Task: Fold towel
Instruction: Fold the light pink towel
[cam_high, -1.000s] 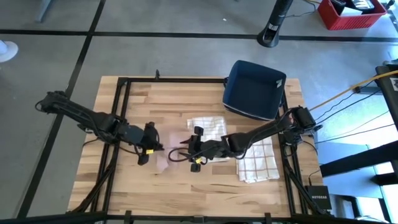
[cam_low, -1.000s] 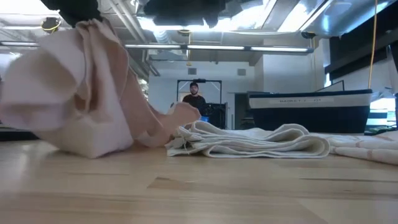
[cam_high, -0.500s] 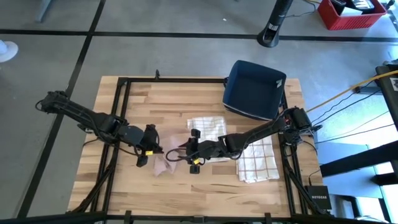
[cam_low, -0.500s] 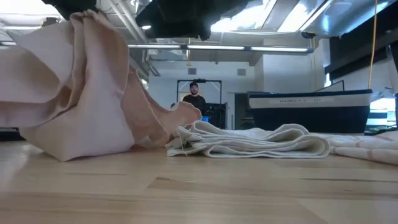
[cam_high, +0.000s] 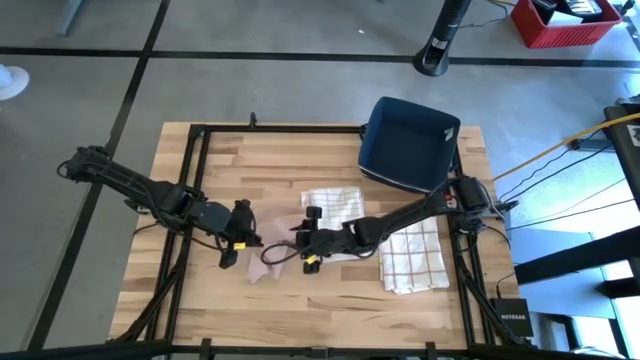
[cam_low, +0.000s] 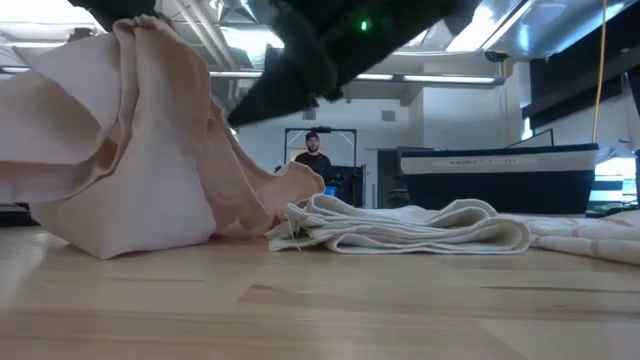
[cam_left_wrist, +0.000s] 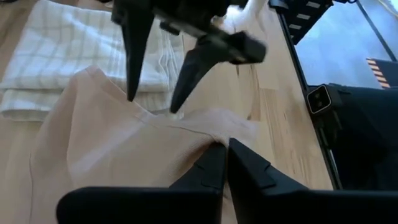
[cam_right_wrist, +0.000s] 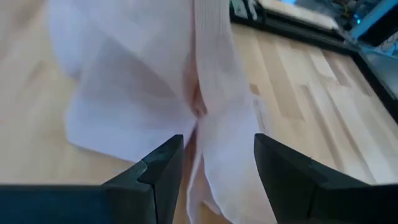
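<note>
Left gripper (cam_high: 243, 237) pinched tight on the pink towel (cam_high: 264, 262), right gripper (cam_high: 299, 243) gaping beside it

Left gripper's two fingers meet on a bunched edge of the pink towel, as its own wrist view shows, the cloth (cam_left_wrist: 118, 149) spreading forward from the tips; the towel hangs and crumples just past those tips, towards the right gripper, so the free cloth lies between the two grippers and the right one is the nearer to take it; right gripper stands wide with the pink folds (cam_right_wrist: 186, 93) just ahead of its spread fingers, not yet closed on them; farther beyond it lie a folded white towel (cam_high: 335, 205) and a checked towel (cam_high: 412, 255), then a blue bin (cam_high: 410, 143); the low view alone shows the pink towel (cam_low: 130, 150) lifted in a peak off the table (cam_low: 320, 310), which the high view flattens
</note>
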